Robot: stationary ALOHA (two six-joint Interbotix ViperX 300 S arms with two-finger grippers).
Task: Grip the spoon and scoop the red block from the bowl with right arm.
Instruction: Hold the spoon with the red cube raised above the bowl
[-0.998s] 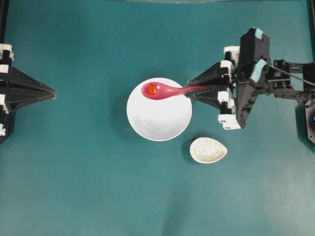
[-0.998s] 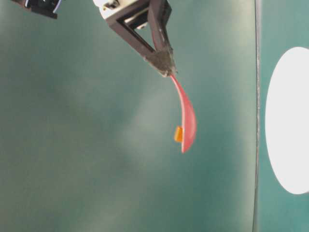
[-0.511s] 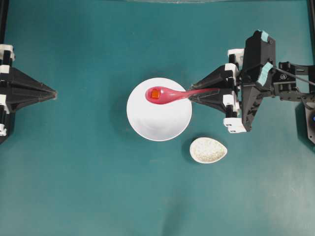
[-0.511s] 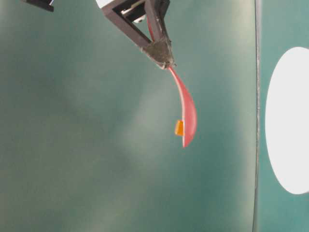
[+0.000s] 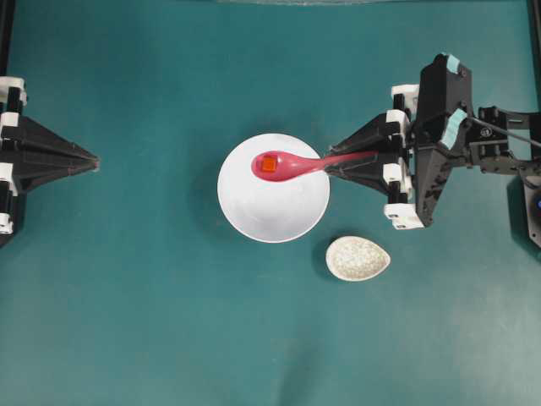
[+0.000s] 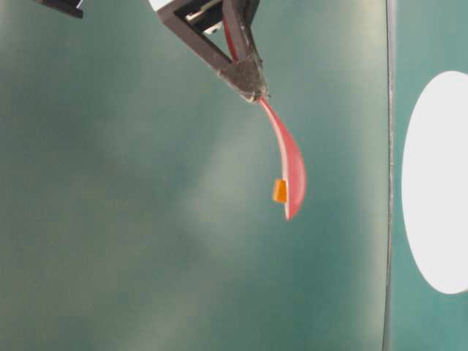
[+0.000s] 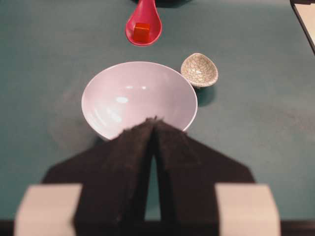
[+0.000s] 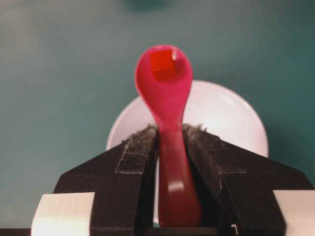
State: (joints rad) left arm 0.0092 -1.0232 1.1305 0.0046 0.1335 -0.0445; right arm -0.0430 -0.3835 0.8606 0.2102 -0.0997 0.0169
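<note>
- Right arm's fingers (image 8: 172, 135) clamped on the handle of the spoon (image 5: 292, 162), one to each side, well back from the scoop; firm grip as seen from the right wrist view.
- Spoon held roughly level over the bowl (image 5: 254, 211), clear of its rim, scoop over the half of the bowl toward the desk's far edge.
- Red block (image 5: 268, 163) seated in the scoop, near its tip; already out of the bowl. Bowl interior bare in the left wrist view.
- Bowl at about the middle of the desk (image 5: 152, 321); small speckled dish (image 5: 358, 258) just beside it, toward the near edge and the right.
- Left fingers (image 7: 152, 132) closed, or very nearly so, with only a thin slit between them, on nothing; parked by the left edge, well apart from the bowl.
- Handling, as judged: spoon glossy hard plastic, stiff, light, likely slippery under the pads, so hold by the straight handle as now. Block tiny, light and loose in a shallow scoop; any tilt or jolt could roll it off.
- Table-level view awkwardly oriented: block seems to sit proud of the scoop's edge, not certain.
</note>
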